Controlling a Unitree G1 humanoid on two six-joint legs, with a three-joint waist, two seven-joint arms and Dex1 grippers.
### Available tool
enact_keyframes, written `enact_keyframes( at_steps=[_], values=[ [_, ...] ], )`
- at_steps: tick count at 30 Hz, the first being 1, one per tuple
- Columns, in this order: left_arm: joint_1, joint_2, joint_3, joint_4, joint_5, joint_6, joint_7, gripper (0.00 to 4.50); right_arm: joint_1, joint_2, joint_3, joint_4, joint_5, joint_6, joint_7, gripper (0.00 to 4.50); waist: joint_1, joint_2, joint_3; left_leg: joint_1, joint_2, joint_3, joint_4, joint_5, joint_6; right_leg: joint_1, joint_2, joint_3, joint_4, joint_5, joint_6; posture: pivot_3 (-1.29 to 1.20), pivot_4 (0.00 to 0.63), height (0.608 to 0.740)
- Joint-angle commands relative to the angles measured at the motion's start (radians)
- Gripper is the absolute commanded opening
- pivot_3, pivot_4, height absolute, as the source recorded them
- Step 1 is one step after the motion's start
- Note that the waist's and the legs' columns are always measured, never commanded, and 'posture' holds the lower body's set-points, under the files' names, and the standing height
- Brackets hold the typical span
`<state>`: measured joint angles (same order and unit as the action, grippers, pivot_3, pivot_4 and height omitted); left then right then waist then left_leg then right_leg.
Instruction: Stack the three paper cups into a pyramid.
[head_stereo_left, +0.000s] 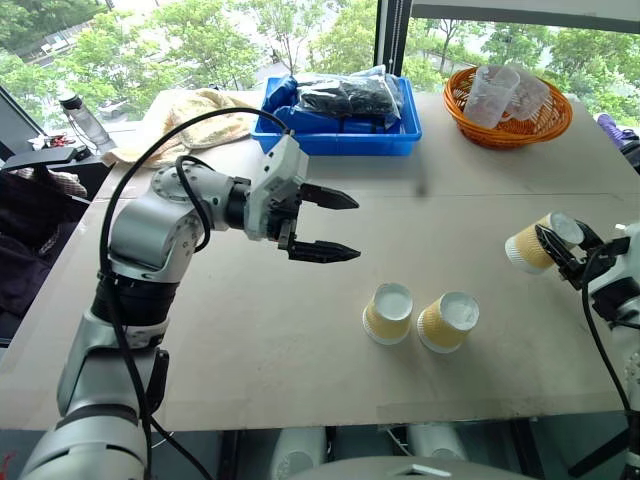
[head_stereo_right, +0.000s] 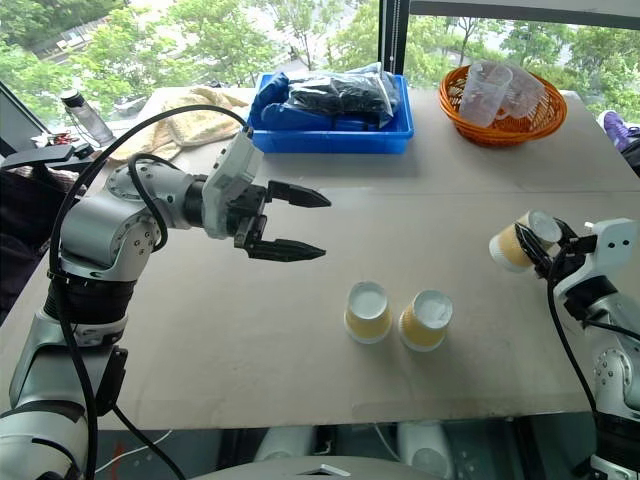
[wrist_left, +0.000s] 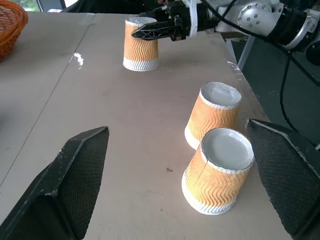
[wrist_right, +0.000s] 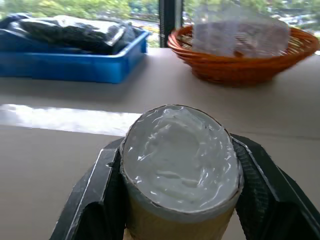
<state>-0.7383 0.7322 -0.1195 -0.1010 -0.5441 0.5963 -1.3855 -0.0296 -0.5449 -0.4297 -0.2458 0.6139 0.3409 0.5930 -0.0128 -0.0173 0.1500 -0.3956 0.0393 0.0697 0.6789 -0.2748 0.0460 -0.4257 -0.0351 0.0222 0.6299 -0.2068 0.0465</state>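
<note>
Two paper cups (head_stereo_left: 388, 313) (head_stereo_left: 447, 322) stand upside down, side by side, near the table's front middle. The third paper cup (head_stereo_left: 525, 250) is at the table's right side, also bottom up. My right gripper (wrist_right: 177, 150) is shut on it, one finger on each side of its wall. It hangs just above the table. My left gripper (head_stereo_left: 355, 228) hovers open and holds nothing, to the left of and behind the standing pair, pointing toward the right. No pyramid stands.
At the back are a blue bin (head_stereo_left: 340, 138) holding a dark bag, an orange basket (head_stereo_left: 512, 128) with clear plastic cups (head_stereo_left: 495, 92), and a tan towel (head_stereo_left: 195, 115). A bottle (head_stereo_left: 85, 120) stands far left. The table's front edge runs just below the cups.
</note>
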Motion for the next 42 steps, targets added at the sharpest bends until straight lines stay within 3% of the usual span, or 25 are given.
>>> enact_keyframes(
  at_steps=[1,3,5,14,41,42],
  values=[
    [0.039,0.064,0.084,-0.038,-0.054,-0.067,-0.102,4.50,0.007,-0.131,0.042,-0.218,0.155,0.101,0.175,2.07,-0.001,0.000,0.000,0.000,0.000,0.000,0.000,0.000,0.000,0.000,0.000,0.001,0.000,0.000,0.000,0.00,0.150,0.733],
    [0.067,0.099,0.105,-0.033,-0.066,-0.096,-0.156,4.50,-0.026,-0.181,0.057,-0.306,0.317,0.196,0.203,2.07,-0.001,0.000,0.000,0.000,0.001,0.000,0.000,0.000,0.000,-0.001,0.000,0.001,0.000,0.000,0.000,0.00,0.150,0.733],
    [0.091,0.122,0.117,-0.038,-0.080,-0.102,-0.188,4.50,-0.045,-0.212,0.074,-0.362,0.385,0.219,0.240,2.07,0.001,0.000,0.000,0.000,0.001,-0.001,0.000,0.000,0.000,-0.001,0.000,0.000,0.001,0.000,0.000,0.00,0.150,0.733],
    [0.157,0.146,0.117,-0.113,-0.103,-0.106,-0.221,4.50,-0.051,-0.247,0.238,-0.438,0.264,0.161,0.344,2.07,0.028,-0.002,0.000,-0.002,0.000,0.001,0.001,0.000,0.000,0.000,-0.001,-0.001,-0.002,-0.001,-0.001,0.00,0.150,0.733],
    [0.132,0.139,0.094,-0.108,-0.095,-0.086,-0.205,4.50,0.010,-0.262,0.213,-0.358,0.148,0.087,0.423,2.07,0.026,-0.002,0.000,-0.002,0.000,0.001,0.003,0.000,0.000,0.001,0.000,-0.003,-0.001,0.000,-0.001,0.00,0.150,0.733],
    [0.131,0.140,0.093,-0.107,-0.092,-0.085,-0.202,4.50,0.011,-0.264,0.213,-0.359,0.149,0.088,0.426,2.54,0.026,-0.002,0.000,-0.002,0.000,0.001,0.003,0.000,0.000,0.001,0.000,-0.003,-0.001,0.000,-0.001,0.00,0.150,0.733]
  ],
)
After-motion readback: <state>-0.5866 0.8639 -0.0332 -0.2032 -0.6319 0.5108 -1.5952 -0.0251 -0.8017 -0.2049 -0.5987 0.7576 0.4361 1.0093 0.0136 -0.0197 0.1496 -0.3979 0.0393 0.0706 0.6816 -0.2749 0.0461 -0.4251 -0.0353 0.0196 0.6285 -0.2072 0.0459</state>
